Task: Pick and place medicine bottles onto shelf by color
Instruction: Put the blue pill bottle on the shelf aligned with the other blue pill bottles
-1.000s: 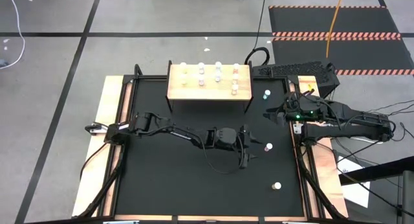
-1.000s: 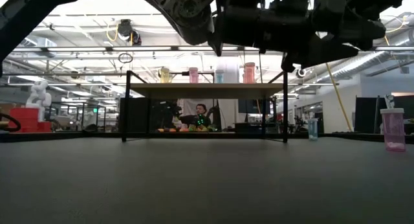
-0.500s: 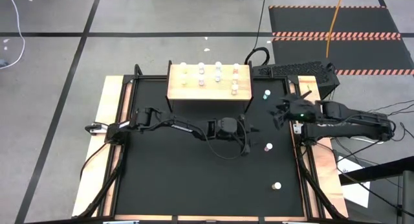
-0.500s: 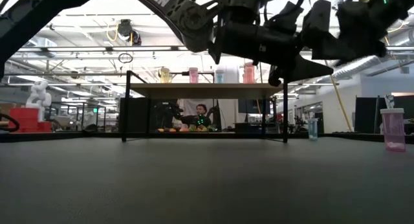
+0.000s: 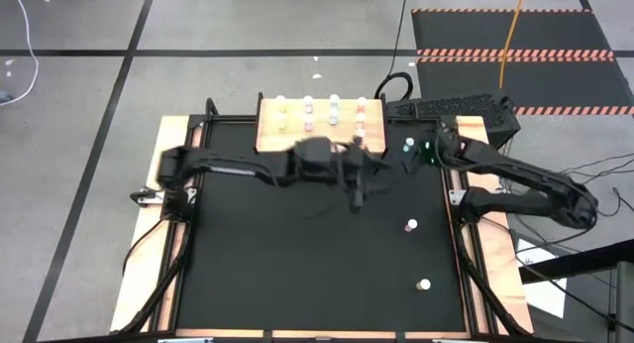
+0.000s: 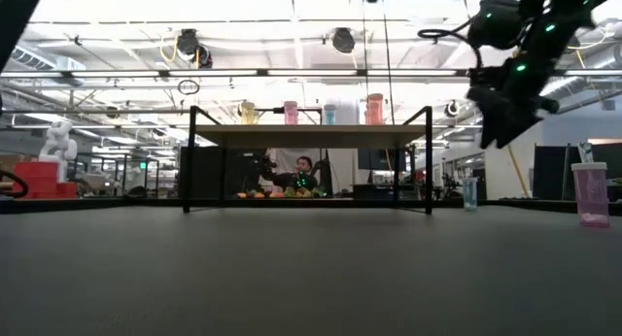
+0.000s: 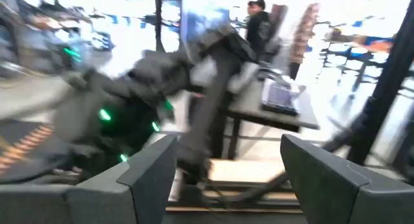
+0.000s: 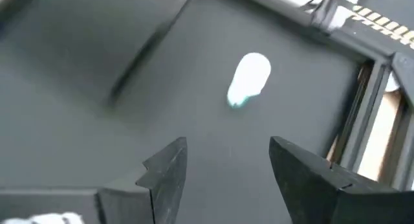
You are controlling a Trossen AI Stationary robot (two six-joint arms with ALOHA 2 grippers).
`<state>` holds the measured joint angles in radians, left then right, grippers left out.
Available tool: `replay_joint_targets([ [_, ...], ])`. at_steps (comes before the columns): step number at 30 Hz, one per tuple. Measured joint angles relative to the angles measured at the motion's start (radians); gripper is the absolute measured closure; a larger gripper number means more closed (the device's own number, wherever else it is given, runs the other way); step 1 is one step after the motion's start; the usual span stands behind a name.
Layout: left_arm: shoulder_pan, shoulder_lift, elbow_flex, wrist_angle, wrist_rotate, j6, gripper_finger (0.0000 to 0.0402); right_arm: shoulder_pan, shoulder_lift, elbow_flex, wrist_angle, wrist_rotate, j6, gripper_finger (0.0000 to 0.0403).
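Note:
The light-wood shelf [image 5: 319, 125] stands at the table's far side, with several small white-capped bottles on its top [image 6: 311, 132]. A blue-green bottle [image 5: 408, 144] stands on the black mat to the right of the shelf and shows in the right wrist view [image 8: 249, 78]. Two more bottles stand on the mat, one at mid right [image 5: 411, 225] and one near the front right [image 5: 424, 284]. My right gripper [image 8: 226, 166] is open and empty, above and just right of the blue-green bottle [image 5: 424, 153]. My left gripper [image 5: 359, 184] is open and empty [image 7: 229, 179], in the air by the shelf's near right corner.
The shelf's thin black legs [image 6: 429, 161] stand on the mat. Wooden strips [image 5: 163, 214] and black rails run along the table's left and right sides. A keyboard [image 5: 451, 107] lies beyond the far right corner. A person [image 7: 259, 23] stands in the room behind.
My left gripper has risen and swung from the table's middle toward the far edge, up to the shelf's near right corner. My right gripper has gone toward the far edge, toward the blue-green bottle, and tipped down. No bottle has moved.

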<state>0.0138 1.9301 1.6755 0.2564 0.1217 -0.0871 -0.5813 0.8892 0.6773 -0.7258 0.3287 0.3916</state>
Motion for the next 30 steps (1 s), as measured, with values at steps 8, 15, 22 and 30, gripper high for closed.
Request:
replay_joint_targets([
  [8,0.041,-0.194,0.0,-0.234,-0.155,0.162,0.0128,-0.272,0.098,-0.002,0.194,-0.256,-0.044,0.0191],
  [15,0.081,-0.227,0.0,-0.31,-0.177,0.18,0.0128,-0.334,0.223,-0.005,0.244,-0.331,-0.087,0.0191],
  [22,0.089,-0.227,0.0,-0.337,-0.177,0.163,0.0128,-0.343,0.267,-0.006,0.32,-0.303,-0.124,0.0191],
  [30,0.09,-0.227,0.0,-0.329,-0.177,0.184,0.0128,-0.383,0.345,-0.006,0.355,-0.303,-0.109,0.0191],
])
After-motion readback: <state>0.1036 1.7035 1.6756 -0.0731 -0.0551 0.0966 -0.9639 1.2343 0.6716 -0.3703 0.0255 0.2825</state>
